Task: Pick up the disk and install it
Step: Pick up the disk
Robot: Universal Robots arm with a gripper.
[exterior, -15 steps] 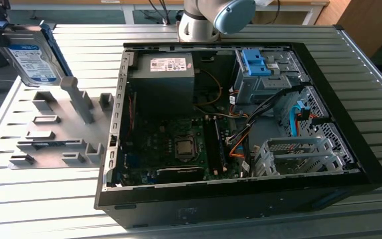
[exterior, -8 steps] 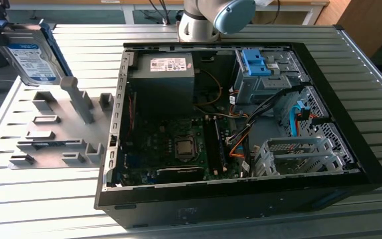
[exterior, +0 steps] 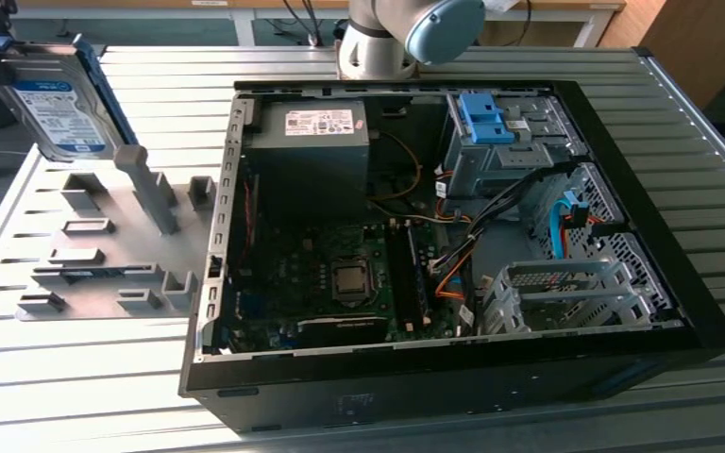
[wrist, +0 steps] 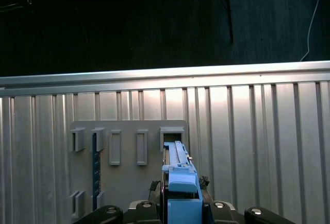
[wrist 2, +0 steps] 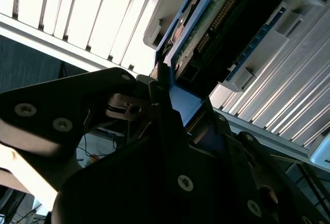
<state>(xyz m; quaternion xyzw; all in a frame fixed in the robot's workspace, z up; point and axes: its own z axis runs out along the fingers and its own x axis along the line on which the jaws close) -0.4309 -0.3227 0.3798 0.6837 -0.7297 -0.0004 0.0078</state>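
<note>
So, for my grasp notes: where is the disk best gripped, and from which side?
Probably one short end, pinching the two flat faces end-on, as the end effector holds the disk: it is a thin slab, blue rails line its long edges, and the far end is left free.

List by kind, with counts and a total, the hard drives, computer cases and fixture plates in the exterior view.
Flat silver-metal hard drive in blue plastic carrier rail: 1
Open black metal computer case: 1
Grey slotted fixture plate: 1
Total: 3
</note>
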